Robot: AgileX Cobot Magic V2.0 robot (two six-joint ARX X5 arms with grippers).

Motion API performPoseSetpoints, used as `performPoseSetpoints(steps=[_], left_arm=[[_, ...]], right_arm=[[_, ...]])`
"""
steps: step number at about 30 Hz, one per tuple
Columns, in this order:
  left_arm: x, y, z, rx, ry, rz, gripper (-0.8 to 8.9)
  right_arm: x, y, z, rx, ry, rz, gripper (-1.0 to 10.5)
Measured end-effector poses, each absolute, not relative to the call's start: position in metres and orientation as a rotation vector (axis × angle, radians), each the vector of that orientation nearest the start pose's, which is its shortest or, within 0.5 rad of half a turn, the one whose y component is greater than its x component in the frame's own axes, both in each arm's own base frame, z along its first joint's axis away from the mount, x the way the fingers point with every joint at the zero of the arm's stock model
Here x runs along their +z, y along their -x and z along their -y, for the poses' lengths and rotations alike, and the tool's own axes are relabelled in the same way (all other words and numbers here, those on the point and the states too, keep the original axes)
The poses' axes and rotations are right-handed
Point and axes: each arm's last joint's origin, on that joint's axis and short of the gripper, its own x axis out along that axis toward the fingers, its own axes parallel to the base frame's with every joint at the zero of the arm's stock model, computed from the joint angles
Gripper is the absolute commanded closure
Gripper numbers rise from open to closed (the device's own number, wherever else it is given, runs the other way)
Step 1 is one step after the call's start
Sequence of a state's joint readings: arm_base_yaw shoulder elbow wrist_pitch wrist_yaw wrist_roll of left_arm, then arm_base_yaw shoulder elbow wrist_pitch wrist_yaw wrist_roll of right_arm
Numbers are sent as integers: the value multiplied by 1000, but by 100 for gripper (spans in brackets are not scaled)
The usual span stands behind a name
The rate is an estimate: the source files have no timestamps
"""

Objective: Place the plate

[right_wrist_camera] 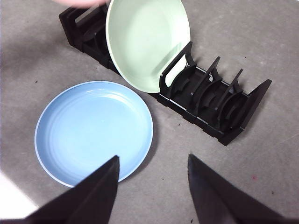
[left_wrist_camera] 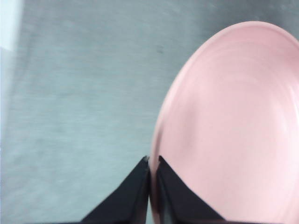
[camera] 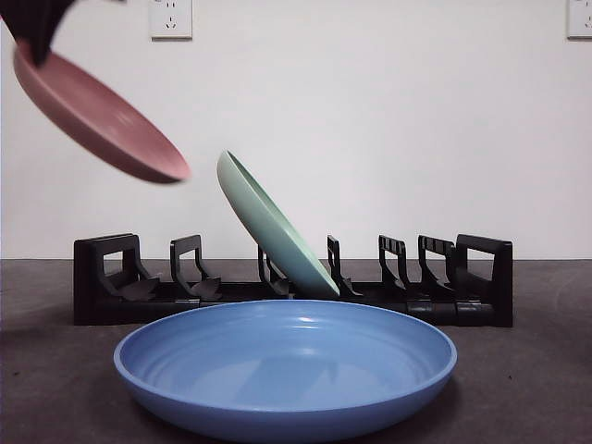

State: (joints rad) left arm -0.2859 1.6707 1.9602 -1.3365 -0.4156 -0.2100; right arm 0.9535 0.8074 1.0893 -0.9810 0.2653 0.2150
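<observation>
Front view: pink plate point(camera: 97, 116) (seemingly tilted) in left gripper point(left_wrist_camera: 153, 164)

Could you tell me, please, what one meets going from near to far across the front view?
Blue plate lying flat on the table → black dish rack → green plate leaning in the rack → wall with two sockets. The pink plate, held aloft by the left gripper, is left out.

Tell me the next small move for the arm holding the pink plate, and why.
Probably carry the pink plate on to the left, away from the rack. The left gripper is shut on its rim, holding it tilted in the air above the rack's end. The green plate leans in a middle slot, and the slots on the pink plate's side of it look free. The right gripper hangs part open off to the right of the blue plate.
</observation>
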Motion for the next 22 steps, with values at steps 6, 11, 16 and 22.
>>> performPoseSetpoints(steps=[6,11,16,22], left_arm=[[444,-264,67,216,-147,-908,804],[446,-210,63,186,-114,-873,804],[410,-163,57,160,-101,-900,804],[349,-133,54,109,-12,-991,804]], right_arm=[[358,-81,-101,589,207,-647,713],[359,-81,-100,561,216,-638,713],[360,-80,-97,544,212,-620,713],[362,-77,-92,547,199,-603,713]])
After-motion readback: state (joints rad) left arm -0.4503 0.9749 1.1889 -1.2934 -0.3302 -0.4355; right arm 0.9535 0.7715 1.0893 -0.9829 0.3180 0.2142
